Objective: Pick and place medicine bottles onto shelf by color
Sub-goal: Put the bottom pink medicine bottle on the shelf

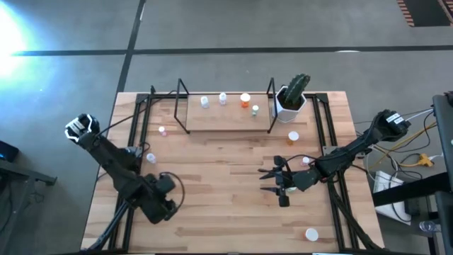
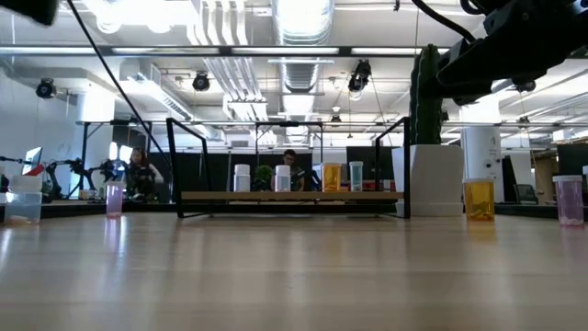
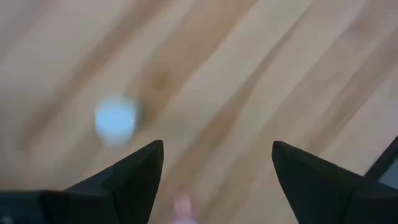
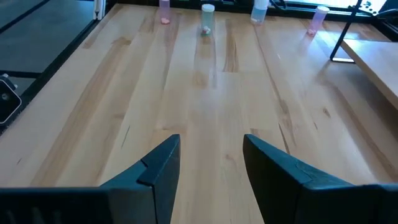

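We see the shelf (image 1: 225, 120) at the far middle of the tabletop (image 1: 226, 205), with four bottles standing in a row on its board: two white-capped ones (image 1: 205, 102) toward its left end, an orange bottle (image 1: 245, 100) and a small one (image 1: 255, 110) toward its right end. The cactus pot (image 1: 290, 101) sits just beside the shelf's right upright. Other bottles stand loose on the tabletop: a pink one (image 1: 162, 131) left of the shelf, an orange one (image 1: 293, 137) near the pot, and a white-capped one (image 1: 311, 234) by the near right corner. Our left gripper (image 3: 217, 165) hangs over the near left part of the tabletop, fingers spread wide and holding nothing. Our right gripper (image 4: 211, 155) hovers right of centre, fingers partly apart and empty, pointing across the bare wood.
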Controlling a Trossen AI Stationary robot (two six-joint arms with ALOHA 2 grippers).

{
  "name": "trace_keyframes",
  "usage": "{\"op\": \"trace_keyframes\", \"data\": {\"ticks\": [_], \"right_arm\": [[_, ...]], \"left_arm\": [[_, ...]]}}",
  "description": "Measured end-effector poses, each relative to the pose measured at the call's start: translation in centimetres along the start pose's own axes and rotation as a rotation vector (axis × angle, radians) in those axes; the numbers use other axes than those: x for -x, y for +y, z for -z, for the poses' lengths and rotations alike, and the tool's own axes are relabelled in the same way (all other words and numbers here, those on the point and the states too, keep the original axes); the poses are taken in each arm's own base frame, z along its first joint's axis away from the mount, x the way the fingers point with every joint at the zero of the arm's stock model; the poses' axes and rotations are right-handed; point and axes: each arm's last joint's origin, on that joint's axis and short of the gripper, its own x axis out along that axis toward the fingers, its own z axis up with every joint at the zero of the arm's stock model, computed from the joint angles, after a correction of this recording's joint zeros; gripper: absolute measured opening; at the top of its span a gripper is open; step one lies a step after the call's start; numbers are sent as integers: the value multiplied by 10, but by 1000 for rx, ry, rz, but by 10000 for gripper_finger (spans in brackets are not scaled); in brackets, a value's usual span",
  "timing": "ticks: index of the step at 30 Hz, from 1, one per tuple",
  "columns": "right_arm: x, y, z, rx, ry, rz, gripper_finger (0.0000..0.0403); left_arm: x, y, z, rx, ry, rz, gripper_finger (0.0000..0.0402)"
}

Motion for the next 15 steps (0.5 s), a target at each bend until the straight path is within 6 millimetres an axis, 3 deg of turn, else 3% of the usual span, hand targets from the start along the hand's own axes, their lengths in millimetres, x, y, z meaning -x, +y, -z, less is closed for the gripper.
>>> {"op": "trace_keyframes", "data": {"ticks": [6,15], "right_arm": [[0,0,0,17,0,0,166],[0,0,0,28,1,-1,166]], "left_arm": [[-4,6,19,238,228,-89,283],[-22,15,29,375,349,-148,256]]}}
